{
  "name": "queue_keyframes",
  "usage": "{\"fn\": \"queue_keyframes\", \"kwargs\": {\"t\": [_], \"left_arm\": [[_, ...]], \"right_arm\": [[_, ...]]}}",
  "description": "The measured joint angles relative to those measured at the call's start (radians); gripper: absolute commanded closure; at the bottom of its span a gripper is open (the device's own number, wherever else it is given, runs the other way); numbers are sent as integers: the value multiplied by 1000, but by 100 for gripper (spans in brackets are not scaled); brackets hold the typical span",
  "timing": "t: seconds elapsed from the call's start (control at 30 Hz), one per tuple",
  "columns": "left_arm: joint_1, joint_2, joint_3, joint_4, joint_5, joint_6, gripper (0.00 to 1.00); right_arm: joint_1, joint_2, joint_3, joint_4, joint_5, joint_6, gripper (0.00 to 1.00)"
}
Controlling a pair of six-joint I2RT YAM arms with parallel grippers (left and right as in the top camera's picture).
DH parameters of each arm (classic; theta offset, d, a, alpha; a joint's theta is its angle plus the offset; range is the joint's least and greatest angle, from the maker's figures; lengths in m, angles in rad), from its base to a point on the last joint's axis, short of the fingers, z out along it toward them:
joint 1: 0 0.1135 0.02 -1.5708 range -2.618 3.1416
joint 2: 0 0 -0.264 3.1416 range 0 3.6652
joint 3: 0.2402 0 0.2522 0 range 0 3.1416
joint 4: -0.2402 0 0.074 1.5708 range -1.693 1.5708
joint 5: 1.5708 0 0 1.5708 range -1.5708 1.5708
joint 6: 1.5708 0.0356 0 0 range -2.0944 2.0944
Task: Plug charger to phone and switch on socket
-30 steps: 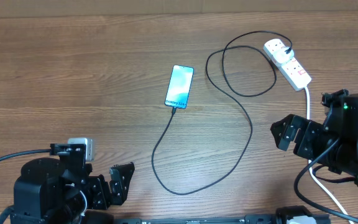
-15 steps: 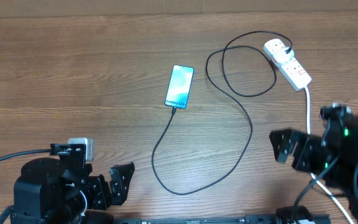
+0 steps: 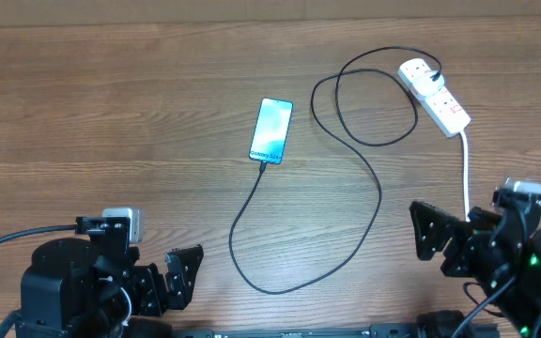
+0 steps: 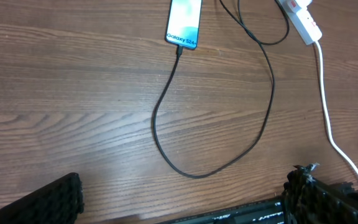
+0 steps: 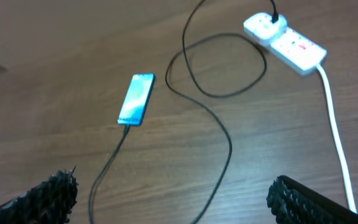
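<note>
A brown wood-grain tabletop (image 3: 83,103) fills the overhead view. The phone (image 3: 271,130) lies face up near the middle, its screen lit pale blue. The charger (image 3: 380,197) meets the phone's near short edge and runs toward the front. It then swings in a wide curve to the right and back, crosses itself in a loop, and ends at a black plug (image 3: 437,75) seated in the far end of the socket (image 3: 437,96). The socket lies at an angle at the far right, and its white cord (image 3: 466,164) trails toward the right arm. The left pincer (image 3: 181,275) sits at the front left, well apart from the phone. The right pincer (image 3: 435,239) sits at the front right, beside the white cord and touching nothing.

In the left wrist view, the phone (image 4: 184,22) is at the top with its "Galaxy S24" text toward the camera, and the charger's tip touches that edge. The cable (image 4: 166,155) bows across the wood below it. The socket (image 4: 300,15) is cut off by the top edge. The left pincer's fingers (image 4: 55,199) stand wide apart at the bottom corners, holding nothing.

In the right wrist view, the phone (image 5: 136,99) lies left of centre and the socket (image 5: 284,40) is at the upper right with the plug in it. The switch positions are too small to read. The right pincer's fingers (image 5: 300,198) are spread wide and hold nothing.
</note>
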Motion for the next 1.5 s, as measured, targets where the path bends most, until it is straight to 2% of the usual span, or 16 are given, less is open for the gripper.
{"fn": "queue_keyframes", "kwargs": {"t": [0.2, 0.37, 0.5, 0.77, 1.0, 1.13, 1.5], "left_arm": [[0, 0, 0, -1, 0, 0, 0], [0, 0, 0, -1, 0, 0, 1], [0, 0, 0, 0, 0, 0, 0], [0, 0, 0, -1, 0, 0, 0], [0, 0, 0, -1, 0, 0, 1], [0, 0, 0, 0, 0, 0, 0], [0, 0, 0, -1, 0, 0, 0]], "right_arm": [[3, -145, -237, 184, -4, -14, 0], [14, -267, -423, 336, -46, -80, 0], [14, -357, -592, 522, -67, -120, 0], [14, -457, -868, 877, -79, -142, 0], [14, -486, -1010, 1130, -60, -146, 0], [14, -515, -1065, 1203, -47, -146, 0], [14, -577, -1142, 1260, -37, -215, 0]]}}
